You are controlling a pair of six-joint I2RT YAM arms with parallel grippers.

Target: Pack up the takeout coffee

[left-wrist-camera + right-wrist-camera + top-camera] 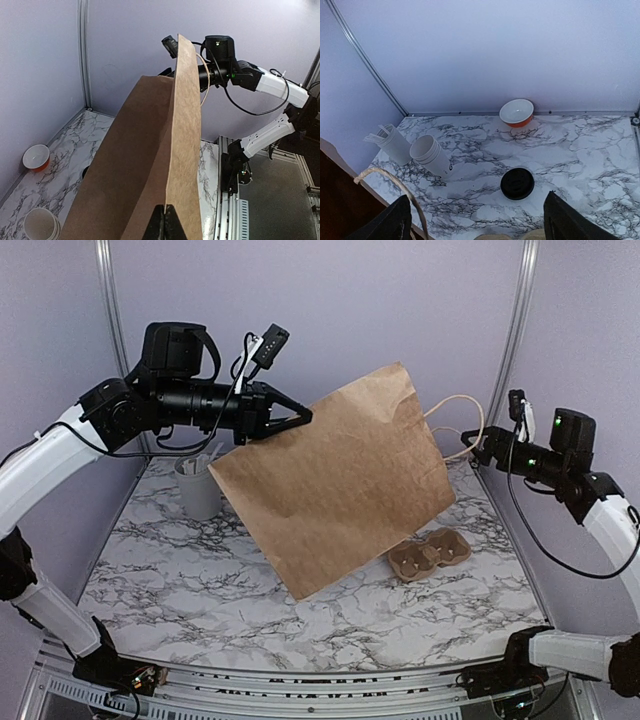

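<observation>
A stack of white paper cups (432, 156) with dark lettering stands on the marble beside a round black lid (517, 183); the cups (40, 223) also show at the lower left of the left wrist view. In the top view the brown paper bag (340, 480) hides them. My left gripper (295, 420) is shut on the bag's upper edge (172, 150) and holds it tilted in the air. My right gripper (475, 447) is open at the bag's rope handles (462, 415). One handle (390, 175) loops just inside its left finger (395, 220).
A grey-white canister of utensils (198, 485) stands at the back left. An orange-and-white bowl (516, 112) sits against the back wall. A brown cardboard cup carrier (430, 553) lies right of the bag's lower corner. Purple walls close in the table.
</observation>
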